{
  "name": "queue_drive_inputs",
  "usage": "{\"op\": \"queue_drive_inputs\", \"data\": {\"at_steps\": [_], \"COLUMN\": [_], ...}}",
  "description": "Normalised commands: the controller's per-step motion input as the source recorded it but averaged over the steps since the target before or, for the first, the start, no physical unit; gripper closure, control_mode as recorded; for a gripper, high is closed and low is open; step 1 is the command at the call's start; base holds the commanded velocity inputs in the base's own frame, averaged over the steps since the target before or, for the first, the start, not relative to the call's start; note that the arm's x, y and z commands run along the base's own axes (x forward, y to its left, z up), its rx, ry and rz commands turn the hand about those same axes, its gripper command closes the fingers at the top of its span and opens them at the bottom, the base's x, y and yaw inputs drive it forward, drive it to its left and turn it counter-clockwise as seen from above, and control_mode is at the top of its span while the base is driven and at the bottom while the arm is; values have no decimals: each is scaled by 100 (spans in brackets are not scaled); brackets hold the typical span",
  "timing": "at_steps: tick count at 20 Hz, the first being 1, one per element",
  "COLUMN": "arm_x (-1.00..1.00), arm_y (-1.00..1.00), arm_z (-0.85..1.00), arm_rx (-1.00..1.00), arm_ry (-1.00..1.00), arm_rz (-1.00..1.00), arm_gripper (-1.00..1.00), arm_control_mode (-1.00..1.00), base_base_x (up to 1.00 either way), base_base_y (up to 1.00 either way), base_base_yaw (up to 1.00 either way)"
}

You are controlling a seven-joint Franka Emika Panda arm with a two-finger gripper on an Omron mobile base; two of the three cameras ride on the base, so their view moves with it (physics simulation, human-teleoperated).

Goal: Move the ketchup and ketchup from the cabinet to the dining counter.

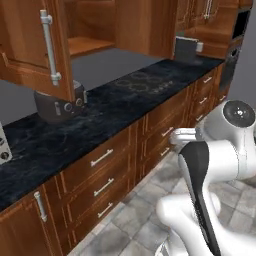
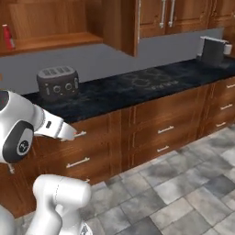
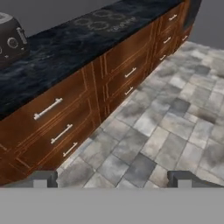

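Gripper (image 3: 112,178) released and empty, fingertips spread wide over the tiled floor (image 3: 175,122), well short of the lower drawers (image 3: 57,127). Beyond them, the black counter (image 2: 119,92) carries a toaster (image 2: 57,82). Farther up, the cabinet (image 2: 50,27) stands open, one red ketchup (image 2: 8,37) on its shelf at the left edge. Judging by this, nothing has been moved; both bottles remain to fetch.

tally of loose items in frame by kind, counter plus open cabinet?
Red ketchup bottle on the open cabinet shelf: 1
Dark toaster on the black counter: 1
Dark box-shaped appliance at the far end of the counter: 1
White appliance at the left end of the counter: 1
Total: 4
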Motion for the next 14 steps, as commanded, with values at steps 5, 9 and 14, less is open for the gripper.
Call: {"op": "queue_drive_inputs", "data": {"at_steps": [5,9,14], "arm_x": [0,0,0], "arm_y": [0,0,0], "arm_z": [0,0,0], "arm_rx": [0,0,0], "arm_ry": [0,0,0], "arm_rz": [0,0,0], "arm_gripper": [-100,-100,-100], "arm_control_mode": [100,100,100], "base_base_x": [44,61,57], "base_base_y": [-11,-75,-99], "base_base_yaw": [68,44,42]}}
